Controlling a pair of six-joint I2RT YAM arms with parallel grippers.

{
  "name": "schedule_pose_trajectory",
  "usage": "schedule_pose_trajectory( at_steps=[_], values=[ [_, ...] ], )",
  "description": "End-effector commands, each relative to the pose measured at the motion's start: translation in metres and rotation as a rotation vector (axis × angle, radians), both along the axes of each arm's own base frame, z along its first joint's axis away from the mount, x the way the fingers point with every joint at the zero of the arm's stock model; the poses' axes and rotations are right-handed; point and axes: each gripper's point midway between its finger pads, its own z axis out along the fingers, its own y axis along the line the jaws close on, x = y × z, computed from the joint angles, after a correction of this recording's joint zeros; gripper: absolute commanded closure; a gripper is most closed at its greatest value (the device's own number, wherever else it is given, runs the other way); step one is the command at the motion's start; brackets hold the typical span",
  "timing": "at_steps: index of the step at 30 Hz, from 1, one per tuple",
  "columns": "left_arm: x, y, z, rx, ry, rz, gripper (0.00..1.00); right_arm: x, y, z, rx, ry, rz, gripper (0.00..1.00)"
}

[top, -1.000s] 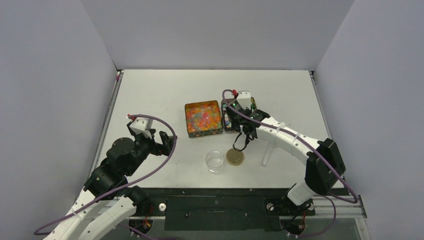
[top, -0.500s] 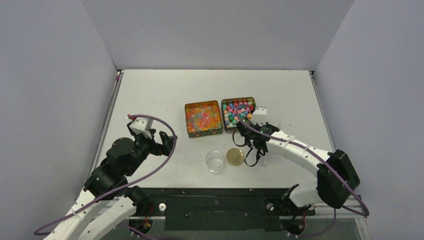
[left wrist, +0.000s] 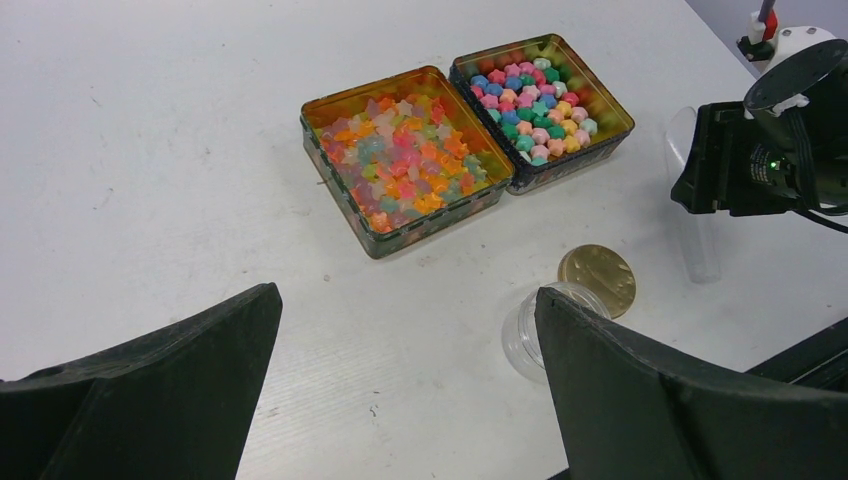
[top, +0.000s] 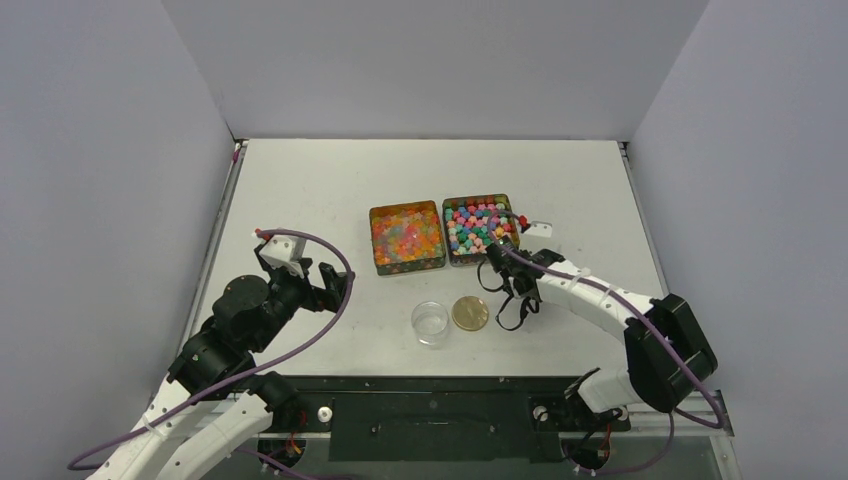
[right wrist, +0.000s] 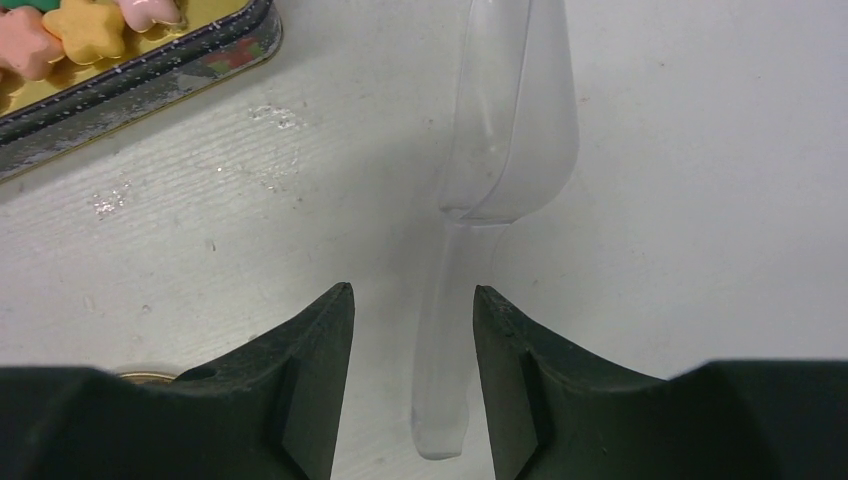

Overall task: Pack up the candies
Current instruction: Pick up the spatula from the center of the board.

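Note:
The candies fill two open tins: glossy translucent ones (top: 406,232) (left wrist: 410,165) on the left, opaque coloured lumps (top: 478,224) (left wrist: 535,100) (right wrist: 60,30) on the right. A clear plastic scoop (right wrist: 510,130) (left wrist: 695,230) lies flat on the table in front of the right tin. My right gripper (top: 515,300) (right wrist: 412,295) is low over it, open, its fingers either side of the scoop's handle with a gap on each side. At the near left my left gripper (top: 335,282) (left wrist: 407,295) stands wide open and holds nothing.
A small clear jar (top: 430,322) (left wrist: 525,330) stands in front of the tins, with a flat gold lid (top: 470,313) (left wrist: 598,278) just right of it. The right gripper is well to the right of the lid. Grey walls close in the table on three sides.
My right arm has come back from over the opaque-candy tin toward the near edge and down over the scoop, its jaws widening. The left arm has not moved.

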Motion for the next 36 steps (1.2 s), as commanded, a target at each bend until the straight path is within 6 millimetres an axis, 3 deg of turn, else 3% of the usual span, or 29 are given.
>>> schedule_pose_trajectory(
  at_steps=[1,13,23,27,31,36],
  values=[
    [-0.001,-0.004,0.009,-0.028,-0.023,-0.017,0.04,0.007,-0.009,-0.008,-0.029,-0.020,-0.052,0.56],
    [-0.001,-0.004,0.007,-0.023,-0.017,-0.018,0.04,-0.003,-0.026,-0.038,-0.077,0.046,-0.099,0.56],
    [-0.001,-0.004,0.007,-0.022,-0.016,-0.015,0.04,-0.013,-0.034,-0.048,-0.072,0.065,-0.140,0.64],
    [-0.001,-0.003,0.008,-0.025,-0.020,-0.013,0.04,-0.015,-0.034,-0.050,-0.064,0.070,-0.146,0.71],
    [-0.001,-0.003,0.008,-0.026,-0.020,-0.013,0.04,-0.015,-0.031,-0.052,-0.039,0.068,-0.145,0.87],
    [-0.001,-0.003,0.007,-0.023,-0.018,-0.011,0.04,-0.015,-0.032,-0.043,-0.032,0.046,-0.149,0.99]
  ],
)
